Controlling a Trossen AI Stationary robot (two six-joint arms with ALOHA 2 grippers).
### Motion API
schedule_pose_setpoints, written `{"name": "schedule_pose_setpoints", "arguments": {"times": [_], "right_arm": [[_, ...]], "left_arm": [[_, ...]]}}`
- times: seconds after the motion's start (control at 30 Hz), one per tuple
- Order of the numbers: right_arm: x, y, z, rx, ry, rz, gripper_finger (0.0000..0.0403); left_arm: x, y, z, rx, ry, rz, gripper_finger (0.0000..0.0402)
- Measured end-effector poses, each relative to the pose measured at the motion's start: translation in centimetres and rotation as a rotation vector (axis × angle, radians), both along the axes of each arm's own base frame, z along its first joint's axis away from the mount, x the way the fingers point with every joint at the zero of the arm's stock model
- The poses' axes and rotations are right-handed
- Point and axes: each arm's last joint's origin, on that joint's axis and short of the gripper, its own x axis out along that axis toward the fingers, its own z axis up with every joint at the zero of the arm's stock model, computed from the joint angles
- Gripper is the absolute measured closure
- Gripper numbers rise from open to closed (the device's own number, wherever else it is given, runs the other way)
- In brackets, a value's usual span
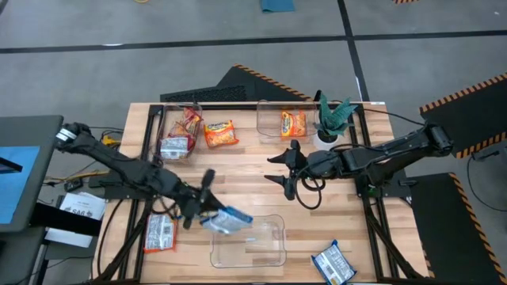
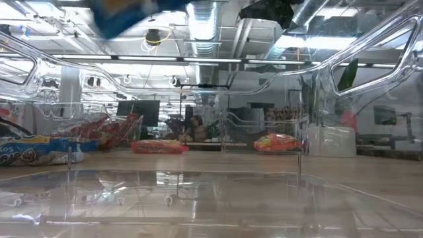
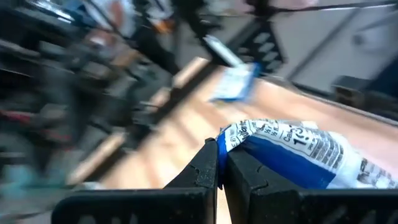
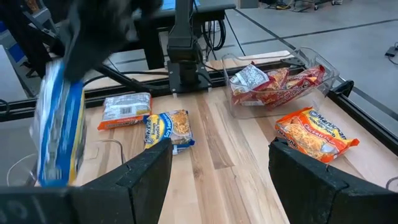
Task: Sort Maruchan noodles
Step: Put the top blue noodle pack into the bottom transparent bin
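Wooden worktop (image 1: 261, 170) with three clear bins: far-left bin (image 1: 176, 127) holding red-and-silver packets (image 1: 184, 134), far-middle bin (image 1: 281, 119) holding one orange packet (image 1: 293, 123), near bin (image 1: 249, 241) looking empty.

Loose packets: orange one (image 1: 221, 133) just beside the far-left bin, red-and-silver one (image 1: 160, 233) near the left edge, blue one (image 1: 333, 262) at the near right corner.

Handling, judged: light, crinkly film over a brittle noodle block; slippery, likely to swing. Best taken by the crimped end seam or a corner, not squeezed across the block.

Left pincer (image 3: 221, 163) clenched on the end seam of a blue-and-yellow packet (image 3: 298, 152), held in the air over the near bin's left rim, packet dangling.

Right pincer (image 1: 283, 168) spread wide, grasping nothing, hovering mid-worktop near the potted plant (image 1: 330, 119).
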Motion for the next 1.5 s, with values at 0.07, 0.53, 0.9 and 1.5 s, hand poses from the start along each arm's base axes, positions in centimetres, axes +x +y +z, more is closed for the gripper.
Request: {"name": "schedule_pose_setpoints", "arguments": {"times": [0.07,0.53,0.9,1.5], "right_arm": [[0.0,0.0,0.0,0.0,0.0,0.0,0.0117],[0.0,0.0,0.0,-0.005,0.001,0.001,0.0117],[0.0,0.0,0.1,0.001,-0.007,0.0,0.0117],[0.0,0.0,0.0,0.004,-0.006,0.0,0.0117]], "left_arm": [[0.8,-0.8,-1.1,-0.035,0.053,-0.058,0.0401],[4.3,-2.5,-5.9,-0.014,0.172,-0.068,0.0398],[4.2,-2.4,-5.7,-0.049,0.178,-0.031,0.0284],[-2.7,0.6,0.0,-0.296,0.216,0.121,0.0184]]}}
